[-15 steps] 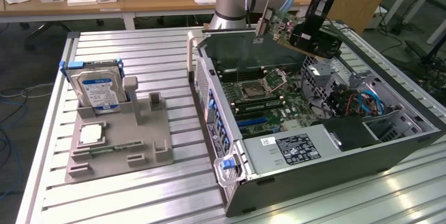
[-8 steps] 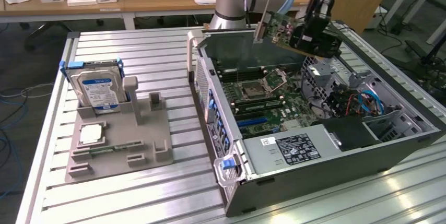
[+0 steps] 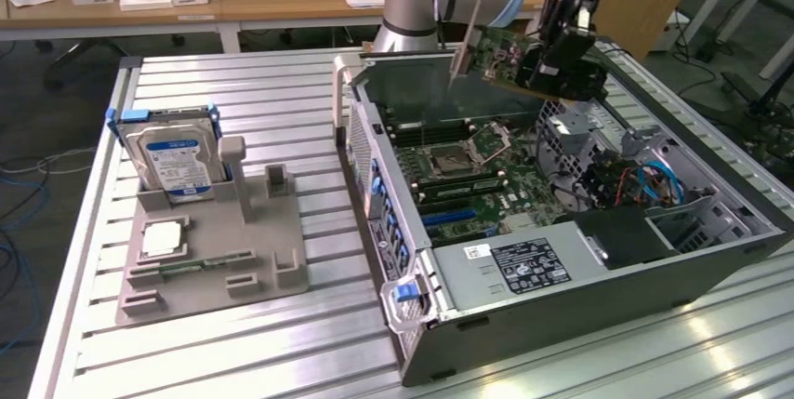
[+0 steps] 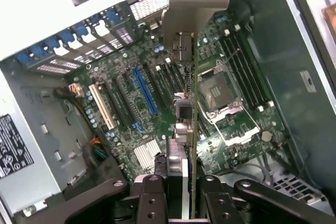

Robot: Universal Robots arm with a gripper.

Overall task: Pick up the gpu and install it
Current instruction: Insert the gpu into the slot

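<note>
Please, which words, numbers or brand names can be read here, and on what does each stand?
No text can be read.
Hard drive label: print too small.
Power supply label: print too small.
White sticker beside it: too small.

Slatted metal table: grey holder, open computer case.

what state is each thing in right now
computer case, on its side, side panel off
gpu, held above the case, not in a slot
gripper, shut on the gpu
blue expansion slot, empty
processor socket, open, looks empty
hard drive, upright in the grey fixture
processor chip, lying flat on the fixture
</note>
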